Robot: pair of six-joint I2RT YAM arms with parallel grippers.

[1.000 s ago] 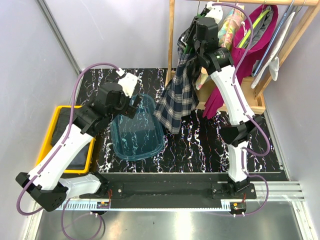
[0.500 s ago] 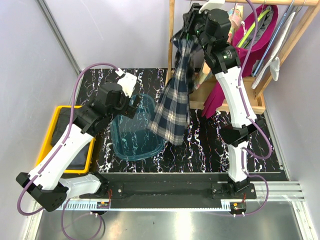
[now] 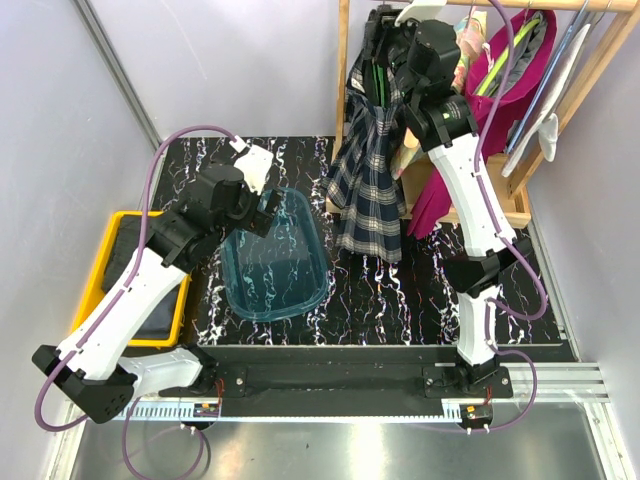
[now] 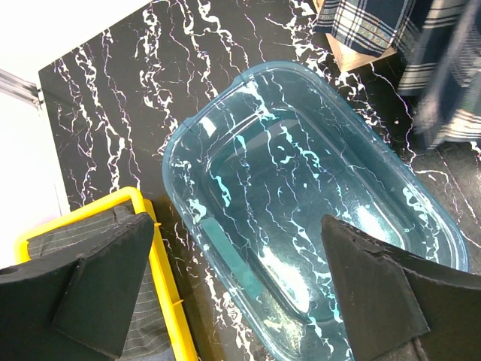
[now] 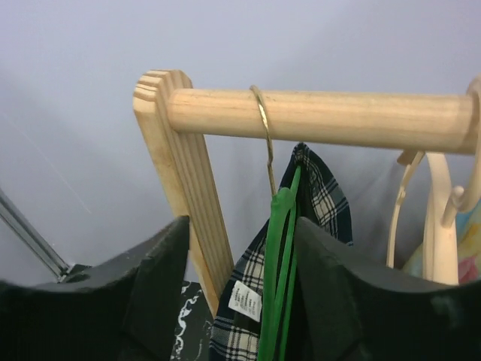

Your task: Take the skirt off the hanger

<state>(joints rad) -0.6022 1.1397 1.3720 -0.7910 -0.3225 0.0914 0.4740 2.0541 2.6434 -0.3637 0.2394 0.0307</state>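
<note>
Skirt (image 3: 368,190) has swung back plumb — right gripper (image 5: 239,229) half-open astride hanger (image 5: 279,248).

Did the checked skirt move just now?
Yes. The skirt swung its hem right, away from the blue tub, back toward the wooden rack.

Top view bright, even, diffuse; shadows soft, faint lavender cast on walls (image 3: 250,60). Left wrist: fingers of left gripper (image 4: 237,219) dark, soft-edged; white glints on tub (image 4: 174,162) between them; skirt (image 4: 443,90) beyond right fingertip smeared; corner beyond left fingertip blown white. Right wrist: fingers of right gripper (image 5: 240,226) underexposed, featureless; rod (image 5: 323,119) above them crisp; hanger (image 5: 279,248) between them sharp.
</note>
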